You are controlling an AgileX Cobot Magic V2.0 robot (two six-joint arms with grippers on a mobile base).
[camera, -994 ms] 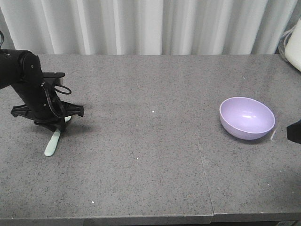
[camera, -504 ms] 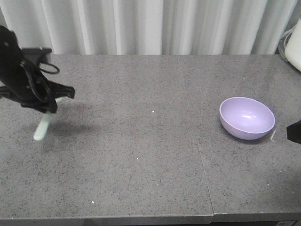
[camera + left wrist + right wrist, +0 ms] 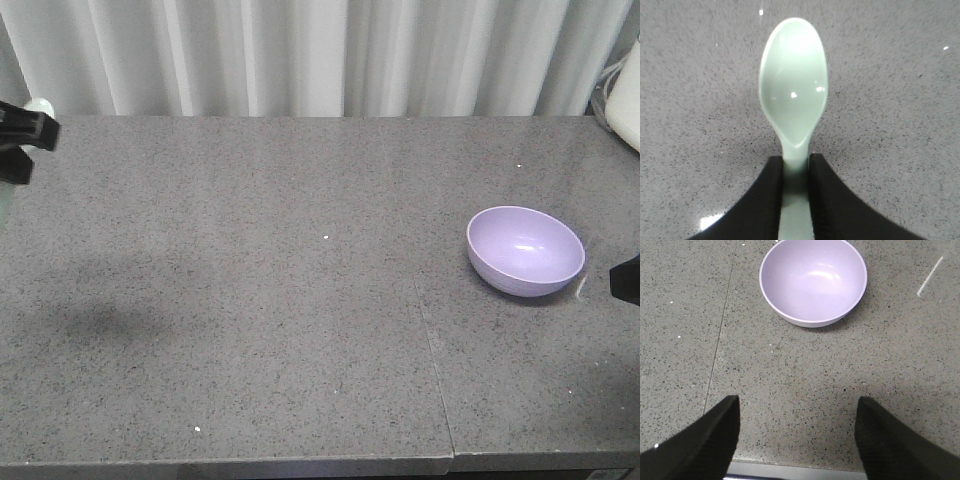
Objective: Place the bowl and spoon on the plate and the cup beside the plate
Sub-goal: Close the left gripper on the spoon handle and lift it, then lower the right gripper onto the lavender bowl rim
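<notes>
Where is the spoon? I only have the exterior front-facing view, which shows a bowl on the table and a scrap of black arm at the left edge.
Observer: The left wrist view shows the spoon clamped by its handle in the left gripper.
Operator: Is anything in the spoon?
Observer: No. Its hollow faces that camera and is empty.
Operator: And the right gripper? I see only a black corner at the right edge.
Observer: The right wrist view shows the right gripper open and holding nothing, short of the bowl and not touching it.
</notes>
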